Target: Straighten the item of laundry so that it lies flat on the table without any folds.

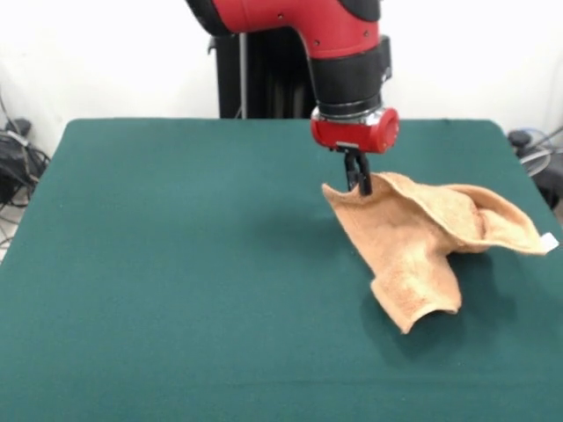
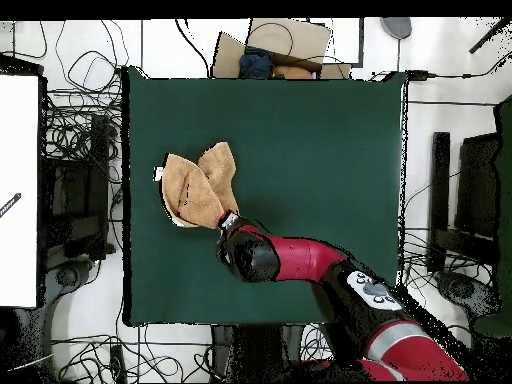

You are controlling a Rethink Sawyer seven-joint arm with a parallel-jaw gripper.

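Note:
The light orange-tan towel (image 1: 422, 237) lies crumpled and folded on the dark green table (image 1: 176, 264), toward the right side in the front view. One edge is lifted off the table. My gripper (image 1: 358, 183) is shut on that raised edge and holds it above the table. The small white tag (image 1: 549, 242) sticks out at the towel's far right end. In the overhead view the towel (image 2: 195, 185) sits near the table's left edge (image 2: 135, 200), in two lobes, with the gripper (image 2: 229, 220) at its lower right corner.
Cables and equipment lie on the floor around the table (image 2: 75, 130). A cardboard box (image 2: 280, 50) stands beyond the table's top edge in the overhead view. The robot's pedestal (image 1: 264, 79) stands behind the table.

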